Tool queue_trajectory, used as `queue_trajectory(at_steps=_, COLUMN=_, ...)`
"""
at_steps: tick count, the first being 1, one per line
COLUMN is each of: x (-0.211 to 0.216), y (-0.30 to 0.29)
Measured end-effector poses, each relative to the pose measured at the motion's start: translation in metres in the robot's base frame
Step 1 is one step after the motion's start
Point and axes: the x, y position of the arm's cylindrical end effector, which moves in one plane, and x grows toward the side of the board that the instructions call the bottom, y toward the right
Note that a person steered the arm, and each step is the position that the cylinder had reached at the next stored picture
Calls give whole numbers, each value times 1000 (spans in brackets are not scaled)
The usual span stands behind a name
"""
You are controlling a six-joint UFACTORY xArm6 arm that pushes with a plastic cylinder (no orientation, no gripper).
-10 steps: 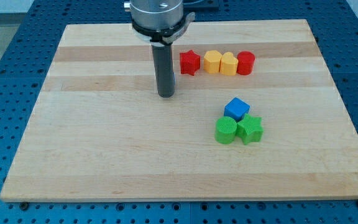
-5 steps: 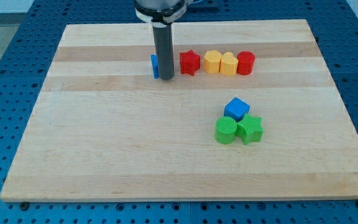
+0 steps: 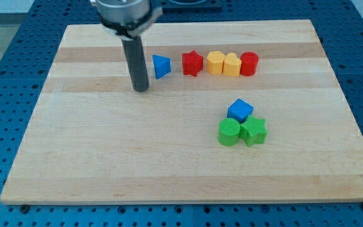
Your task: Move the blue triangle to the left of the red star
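Note:
The blue triangle [image 3: 161,66] lies on the wooden board just left of the red star [image 3: 193,63], with a small gap between them. My tip [image 3: 141,88] rests on the board a little to the left of and below the blue triangle, not touching it. The rod rises from the tip to the arm's head at the view's top.
Right of the red star stand a yellow hexagon [image 3: 215,62], a yellow heart-like block [image 3: 232,64] and a red cylinder [image 3: 249,64] in a row. Lower right sit a blue cube [image 3: 239,110], a green cylinder [image 3: 229,132] and a green star [image 3: 253,131].
My tip has moved left and slightly down, away from the blue triangle, which now shows in full beside the red star.

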Motion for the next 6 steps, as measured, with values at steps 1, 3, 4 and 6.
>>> queue_trajectory(at_steps=1, x=-23, y=-7)
queue_trajectory(at_steps=3, x=-45, y=6)
queue_trajectory(at_steps=4, x=-45, y=7)
queue_trajectory(at_steps=6, x=-45, y=18)
